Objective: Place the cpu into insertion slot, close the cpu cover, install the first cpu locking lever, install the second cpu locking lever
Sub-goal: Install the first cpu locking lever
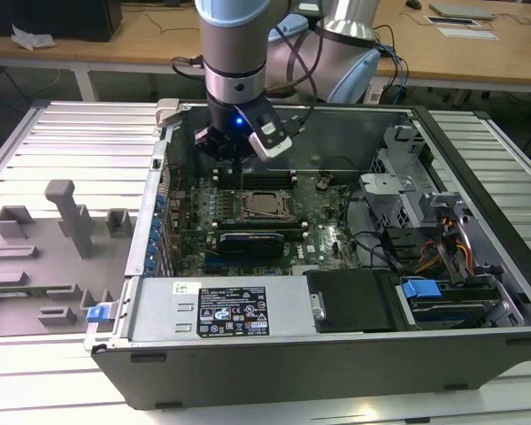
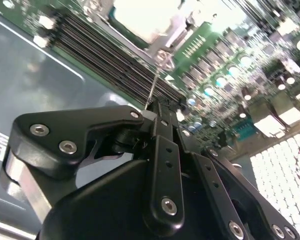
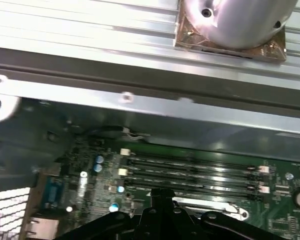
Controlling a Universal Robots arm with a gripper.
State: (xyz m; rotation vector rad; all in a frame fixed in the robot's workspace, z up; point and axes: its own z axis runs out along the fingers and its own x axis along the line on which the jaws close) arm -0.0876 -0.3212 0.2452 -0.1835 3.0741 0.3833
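Okay, your gripper (image 2: 155, 107) is clenched with its tips together on the thin locking lever (image 2: 157, 80). Cpu (image 1: 264, 205) sits in the insertion slot (image 1: 245, 207) on the motherboard (image 1: 323, 235), just beside the gripper.

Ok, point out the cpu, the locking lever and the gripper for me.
cpu (image 1: 264, 204): exterior view, centre of its silvery metal top.
locking lever (image 2: 155, 84): second wrist view, midway along its thin wire shaft.
gripper (image 2: 156, 109): second wrist view, where the jaws meet around the wire.
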